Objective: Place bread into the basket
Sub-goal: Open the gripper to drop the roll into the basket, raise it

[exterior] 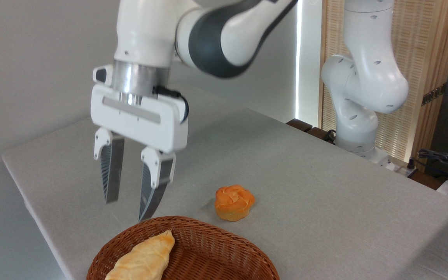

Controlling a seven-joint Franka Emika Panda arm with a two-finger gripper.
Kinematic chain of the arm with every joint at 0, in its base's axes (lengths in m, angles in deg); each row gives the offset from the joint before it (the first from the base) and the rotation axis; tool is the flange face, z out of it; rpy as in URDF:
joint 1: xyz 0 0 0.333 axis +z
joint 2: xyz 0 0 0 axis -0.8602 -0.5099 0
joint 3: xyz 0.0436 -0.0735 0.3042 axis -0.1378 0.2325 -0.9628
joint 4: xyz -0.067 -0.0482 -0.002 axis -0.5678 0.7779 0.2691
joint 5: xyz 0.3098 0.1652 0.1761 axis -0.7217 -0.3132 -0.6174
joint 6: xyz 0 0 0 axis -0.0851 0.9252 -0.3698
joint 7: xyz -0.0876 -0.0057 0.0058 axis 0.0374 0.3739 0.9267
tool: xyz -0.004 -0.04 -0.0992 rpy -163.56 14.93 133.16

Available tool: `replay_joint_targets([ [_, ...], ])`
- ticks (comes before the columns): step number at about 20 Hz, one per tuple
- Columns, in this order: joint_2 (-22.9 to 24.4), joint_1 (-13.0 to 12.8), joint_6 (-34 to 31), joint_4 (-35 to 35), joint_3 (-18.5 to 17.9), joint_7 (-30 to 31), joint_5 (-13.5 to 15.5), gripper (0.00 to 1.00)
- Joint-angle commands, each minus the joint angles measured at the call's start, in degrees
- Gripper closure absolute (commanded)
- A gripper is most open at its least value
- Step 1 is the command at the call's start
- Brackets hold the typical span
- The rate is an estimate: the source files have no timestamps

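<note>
At the front edge of the grey cloth-covered tabletop (325,186) stands the oval reddish-brown woven wicker basket (216,252), partly cut off by the lower border of the view. Inside it, on its left side, lies the elongated pale golden-yellow bread loaf with pointed ends (144,258), with one tip pointing up toward the back rim of the basket.

Above the back-left rim of the basket hangs the white two-finger pincer (128,210) of the white and grey robot arm (216,35). Its two dark ribbed fingers (109,171) point downward with a clear gap between them, and nothing is held there. The tip of the right finger appears just above the basket rim; I cannot tell if it touches.

Just behind the basket, toward the middle of the tabletop, sits a round darker orange bun with a flower-shaped top (234,202), apart from the basket. The cloth is smooth, with a fine weave.

Behind the tabletop the wall is plain light grey (33,58). At the far right corner rises the white base of the arm (358,101), in front of a pale wooden slatted panel (422,46). Some dark cables (441,159) lie at the right edge.
</note>
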Motion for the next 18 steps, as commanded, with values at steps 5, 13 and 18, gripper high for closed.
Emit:
replay_joint_targets([
  [5, 4.23, -0.34, -20.88, 2.61, 2.04, -1.01, 4.28, 0.0],
  [13, 5.02, 0.01, -27.76, 2.88, 1.07, -10.42, 12.46, 0.0],
  [18, 4.85, 0.01, -27.85, 2.7, 1.16, -10.33, 12.9, 0.0],
])
